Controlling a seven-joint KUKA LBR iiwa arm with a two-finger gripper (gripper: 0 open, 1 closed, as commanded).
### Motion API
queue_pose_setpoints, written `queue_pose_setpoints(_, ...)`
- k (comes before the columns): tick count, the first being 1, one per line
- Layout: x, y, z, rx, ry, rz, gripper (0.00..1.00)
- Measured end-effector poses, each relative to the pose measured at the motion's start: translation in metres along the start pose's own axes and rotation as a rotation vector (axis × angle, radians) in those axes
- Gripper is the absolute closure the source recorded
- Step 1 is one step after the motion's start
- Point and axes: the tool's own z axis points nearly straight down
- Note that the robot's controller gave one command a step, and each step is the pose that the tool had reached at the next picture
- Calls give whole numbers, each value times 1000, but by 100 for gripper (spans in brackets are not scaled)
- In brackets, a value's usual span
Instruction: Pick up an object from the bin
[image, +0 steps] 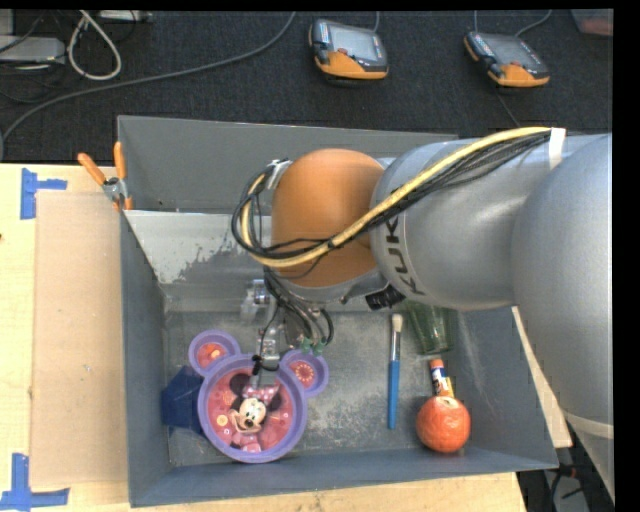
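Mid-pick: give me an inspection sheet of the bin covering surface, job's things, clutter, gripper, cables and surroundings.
Surface: grey metal bin, floor scuffed and pale in places.
Job's things: purple mouse-eared plate at the lower left, under the gripper.
Clutter: dark blue thing against the plate's left edge; blue-handled brush; orange ball at the lower right; small orange-and-white tube just above it; green see-through thing partly under the arm.
Grippers: gripper low over the plate's top edge, between its ears.
Cables: yellow and black cables along the arm, looping by the wrist.
Surroundings: two orange-and-grey devices on the dark floor behind the bin.
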Motion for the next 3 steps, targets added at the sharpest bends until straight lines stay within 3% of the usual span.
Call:
queue_pose_setpoints(1, -2, -1, -4, -1, -7, 6, 0)
queue_pose_setpoints(2, -9, -7, 67, -2, -6, 146, 0)
queue_pose_setpoints(3, -11, -5, 87, -3, -6, 183, 0)
